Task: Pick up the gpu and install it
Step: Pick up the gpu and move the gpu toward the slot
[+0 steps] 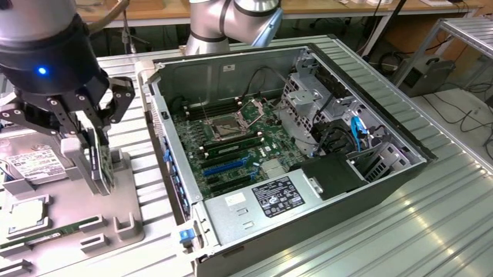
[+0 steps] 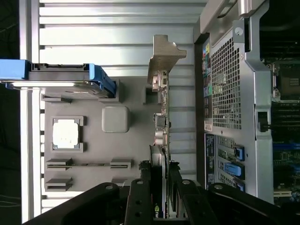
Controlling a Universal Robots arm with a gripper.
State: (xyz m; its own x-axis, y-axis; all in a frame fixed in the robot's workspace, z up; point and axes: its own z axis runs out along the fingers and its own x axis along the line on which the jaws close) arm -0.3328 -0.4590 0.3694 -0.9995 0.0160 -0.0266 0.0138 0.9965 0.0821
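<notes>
Gripper [image 1: 91, 147] pinching the gpu [image 1: 104, 170] by its flat faces; card upright on edge at the grey fixture [image 1: 135, 196], beside the open computer case [image 1: 231, 66]. Likely light, stiff, fragile: grip near the top edge, clear of the connector.

gripper [image 1: 94, 147]: clamped on the gpu [image 1: 105, 173], card's standing on edge
spot: over the grey tray [image 1: 150, 193], exterior view's left
pc case [image 1: 223, 69]: lying open right beside it, motherboard [image 1: 223, 144] showing
</notes>
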